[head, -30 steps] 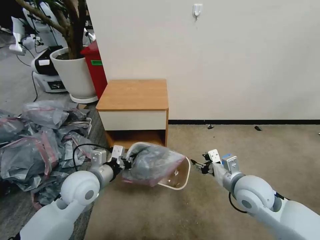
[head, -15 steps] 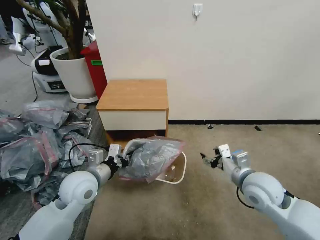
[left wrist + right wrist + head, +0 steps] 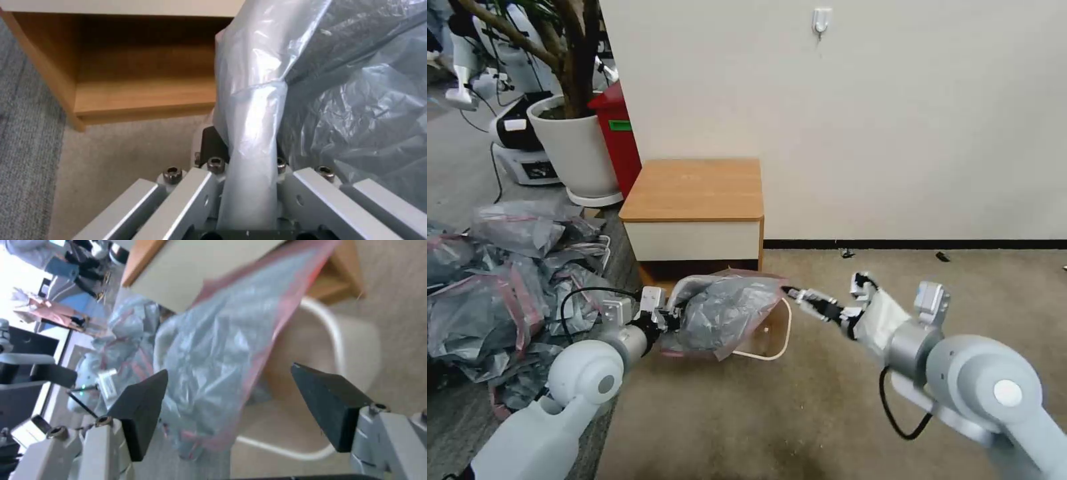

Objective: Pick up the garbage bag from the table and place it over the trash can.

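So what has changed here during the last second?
The right gripper swung away to the right, then came back in with fingers open, reaching the pink edge of the garbage bag. The left gripper stayed shut on the bag and drew it slightly left over the trash can. The table stayed in place.

My left arm reaches forward and low from the left, elbow bent, wrist level. My left gripper [image 3: 675, 319] is clamped tight on a fold of the garbage bag [image 3: 727, 313], the plastic running down between its fingers [image 3: 209, 186]. My right arm stretches in from the right, forearm angled toward the middle. My right gripper [image 3: 800, 297] points at the bag's rim with its dark pads [image 3: 331, 406] spread wide apart, gripping nothing.
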